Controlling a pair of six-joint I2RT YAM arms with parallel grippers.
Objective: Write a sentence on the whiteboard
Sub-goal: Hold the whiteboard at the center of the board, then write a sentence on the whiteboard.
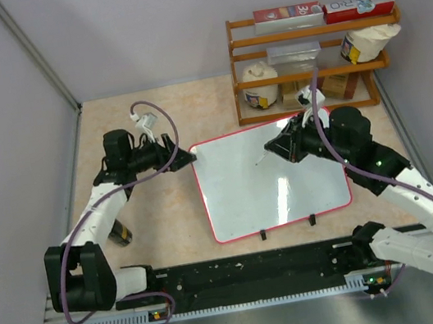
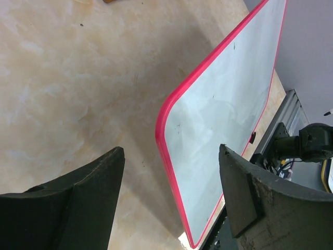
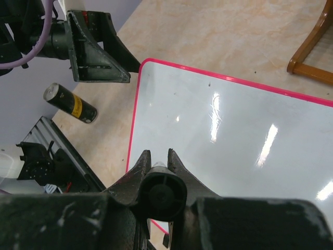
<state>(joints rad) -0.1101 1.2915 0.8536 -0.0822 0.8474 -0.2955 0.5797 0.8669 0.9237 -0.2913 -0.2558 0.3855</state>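
The whiteboard (image 1: 273,177), glossy white with a red frame and two black feet, stands tilted on the table; no sentence shows on it. It also shows in the left wrist view (image 2: 223,104) and the right wrist view (image 3: 234,135). My right gripper (image 1: 269,153) is shut on a marker pen (image 3: 164,190), seen end-on between the fingers, tip over the board's upper middle (image 3: 159,156). My left gripper (image 1: 182,158) is open and empty at the board's top left corner, its jaws either side of the red edge (image 2: 171,156).
A black and yellow cylinder (image 1: 119,233) lies left of the board, also in the right wrist view (image 3: 70,101). A wooden rack (image 1: 312,63) with boxes and jars stands at the back right. A black rail (image 1: 244,274) runs along the near edge.
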